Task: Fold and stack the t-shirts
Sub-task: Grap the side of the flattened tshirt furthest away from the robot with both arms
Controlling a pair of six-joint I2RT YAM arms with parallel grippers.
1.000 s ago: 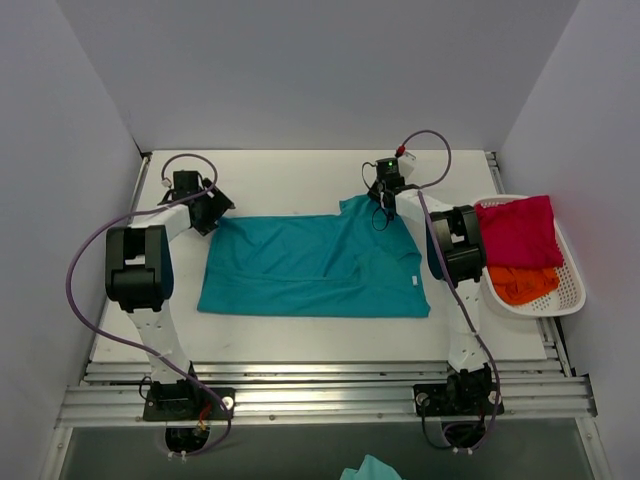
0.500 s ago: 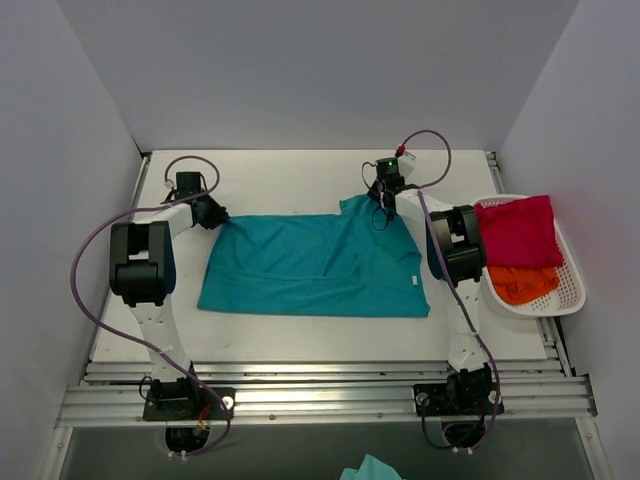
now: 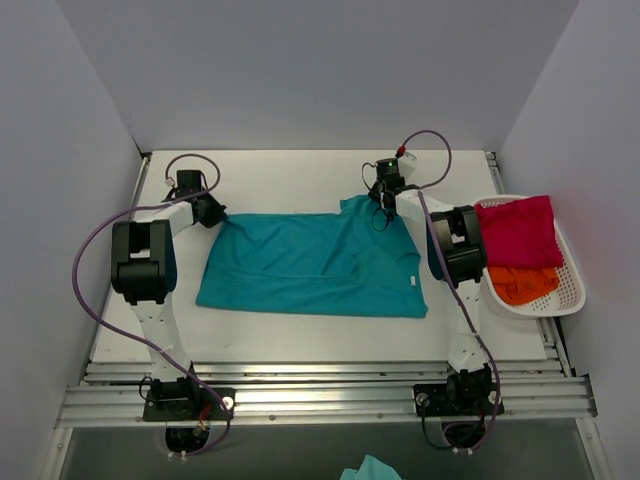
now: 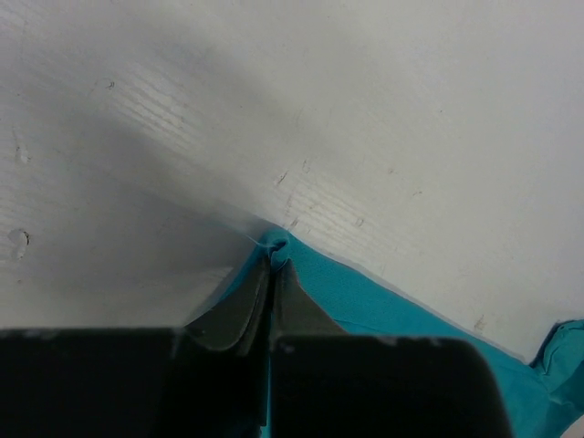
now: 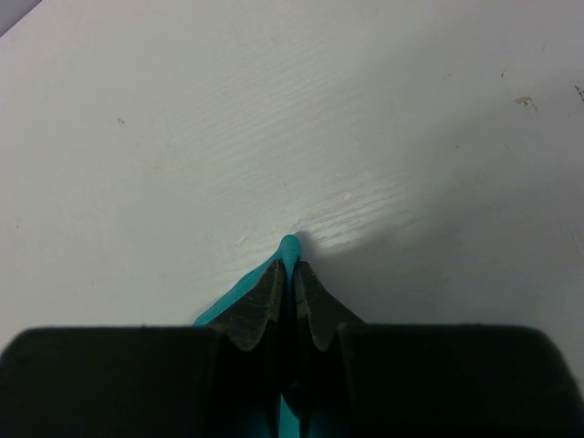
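Note:
A teal t-shirt lies spread flat across the middle of the table, a small white label near its right edge. My left gripper is shut on its far left corner; in the left wrist view the teal cloth pokes out between the closed fingertips of that gripper. My right gripper is shut on the far right corner, where a fold of the cloth stands up from the pinched tips of the gripper. A crimson-magenta t-shirt and an orange t-shirt lie bunched in the basket.
A white slotted basket sits at the table's right edge beside the right arm. Grey walls enclose the table on the left, back and right. Metal rails run along the near edge by the arm bases. A scrap of teal cloth shows below the table.
My left gripper has closed on the shirt's far left corner. The right gripper has stayed shut on its corner.

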